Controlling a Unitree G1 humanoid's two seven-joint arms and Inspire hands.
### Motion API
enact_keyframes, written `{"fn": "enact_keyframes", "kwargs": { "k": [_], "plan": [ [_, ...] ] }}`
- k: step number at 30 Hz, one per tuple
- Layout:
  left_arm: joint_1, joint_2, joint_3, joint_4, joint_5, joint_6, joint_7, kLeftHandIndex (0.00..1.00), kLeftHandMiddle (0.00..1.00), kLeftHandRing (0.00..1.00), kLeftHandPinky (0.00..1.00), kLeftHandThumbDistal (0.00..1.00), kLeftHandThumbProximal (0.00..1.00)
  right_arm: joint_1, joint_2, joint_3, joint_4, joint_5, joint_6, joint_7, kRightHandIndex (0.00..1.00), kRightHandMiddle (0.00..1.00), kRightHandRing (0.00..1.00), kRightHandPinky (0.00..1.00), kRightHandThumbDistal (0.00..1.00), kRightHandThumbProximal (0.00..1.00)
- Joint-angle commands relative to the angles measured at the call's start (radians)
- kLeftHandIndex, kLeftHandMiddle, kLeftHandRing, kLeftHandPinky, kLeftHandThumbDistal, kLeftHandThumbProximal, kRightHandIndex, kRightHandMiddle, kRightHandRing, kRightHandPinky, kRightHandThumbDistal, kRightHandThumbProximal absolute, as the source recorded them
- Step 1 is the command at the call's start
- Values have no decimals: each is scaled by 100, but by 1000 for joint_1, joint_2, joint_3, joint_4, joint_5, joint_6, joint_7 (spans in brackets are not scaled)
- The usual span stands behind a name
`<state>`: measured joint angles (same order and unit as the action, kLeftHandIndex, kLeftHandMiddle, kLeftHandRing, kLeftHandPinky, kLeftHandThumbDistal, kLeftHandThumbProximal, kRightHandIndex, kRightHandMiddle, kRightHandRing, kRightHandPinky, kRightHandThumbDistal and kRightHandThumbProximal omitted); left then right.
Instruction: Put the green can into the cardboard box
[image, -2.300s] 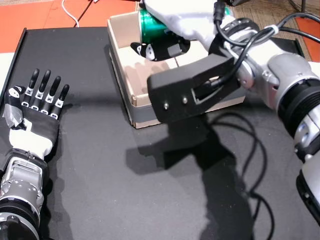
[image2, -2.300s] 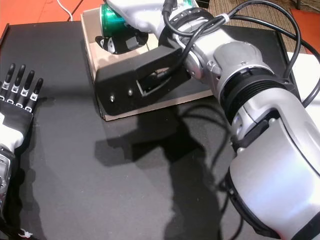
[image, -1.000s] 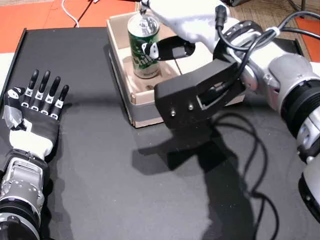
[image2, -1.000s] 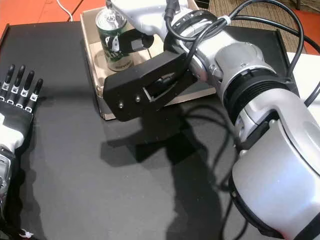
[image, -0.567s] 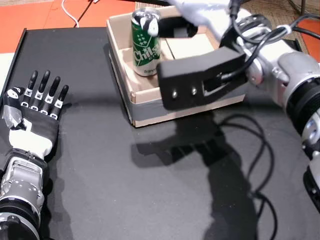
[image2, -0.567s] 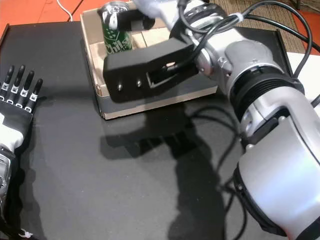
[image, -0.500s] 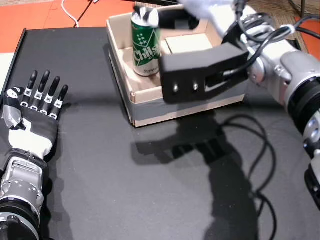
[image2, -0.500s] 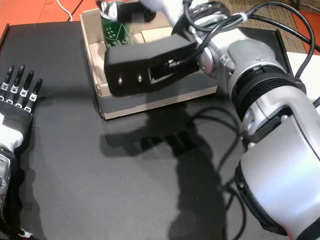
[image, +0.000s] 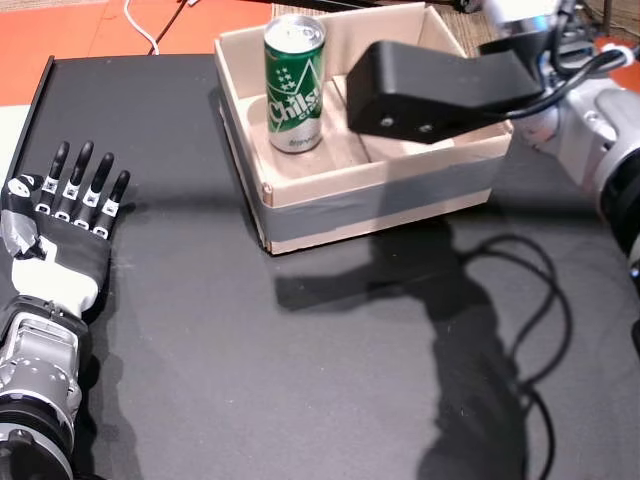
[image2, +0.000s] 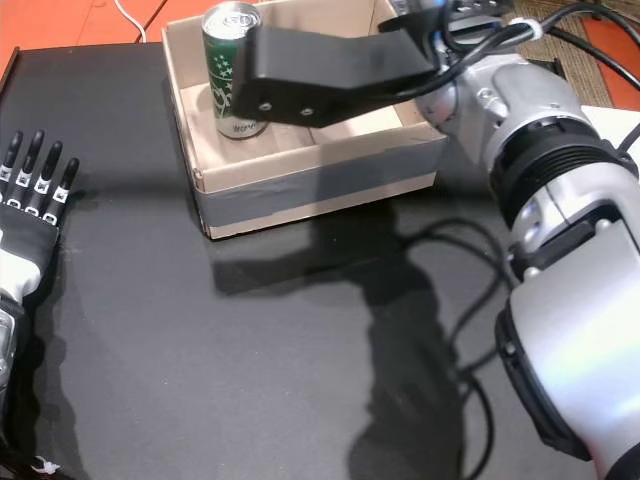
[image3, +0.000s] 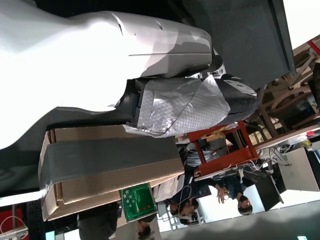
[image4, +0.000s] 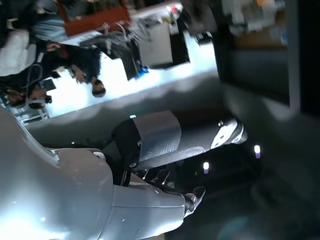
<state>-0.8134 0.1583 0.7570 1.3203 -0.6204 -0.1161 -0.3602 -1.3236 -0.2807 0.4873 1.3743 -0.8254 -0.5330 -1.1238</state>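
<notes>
Where both head views apply: green can (image: 295, 85) (image2: 232, 70) upright inside cardboard box (image: 380, 205) (image2: 310, 190), in the far left corner, free of any fingers; box resting on black surface (image: 300, 380) (image2: 250, 380); left hand (image: 60, 225) (image2: 28, 220) just above the surface, well apart from the box, fingers (image: 88, 185) straight, slightly spread, holding nothing; right arm's black wrist block (image: 435, 90) (image2: 330, 68) raised over the box; right hand itself out of frame at the top edge.

Left wrist view, turned sideways: left hand (image3: 175, 100) with grey-taped back close to the lens; box (image3: 110, 165) beyond it; part of the can (image3: 137, 200) visible over the box rim; people seated in the room behind.

Right wrist view, turned and dim: right hand (image4: 160, 165) with taped thumb (image4: 180, 137) extended, one fingertip curled below; nothing between the fingers, set apart; people in the bright background.
</notes>
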Motion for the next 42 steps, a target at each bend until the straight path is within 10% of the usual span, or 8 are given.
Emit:
{"fn": "enact_keyframes", "kwargs": {
  "k": [1, 10, 21, 33, 42],
  "plan": [
    [7, 9, -3, 14, 16, 3, -9, 71, 58, 67, 83, 0, 100, 34, -32, -7, -9, 11, -33, -44, 79, 90, 100, 100, 74, 64],
    [7, 19, -2, 12, 14, 9, -4, 74, 59, 66, 83, 0, 100, 172, -200, 26, -63, -10, -261, -77, 72, 82, 92, 96, 63, 56],
    [10, 37, 5, 13, 10, 26, -3, 73, 58, 65, 78, 0, 94, 573, -332, -120, -244, 226, -667, 239, 76, 88, 94, 96, 75, 62],
    [17, 58, 5, 13, 9, 39, -10, 69, 56, 63, 78, 0, 95, 1059, -155, -288, -514, 606, -730, 688, 79, 88, 97, 100, 50, 60],
    [12, 75, -2, 11, 16, 41, 4, 71, 60, 64, 80, 0, 100, 1190, -23, -393, -517, 521, -692, 720, 76, 86, 96, 100, 61, 61]
  ]
}}
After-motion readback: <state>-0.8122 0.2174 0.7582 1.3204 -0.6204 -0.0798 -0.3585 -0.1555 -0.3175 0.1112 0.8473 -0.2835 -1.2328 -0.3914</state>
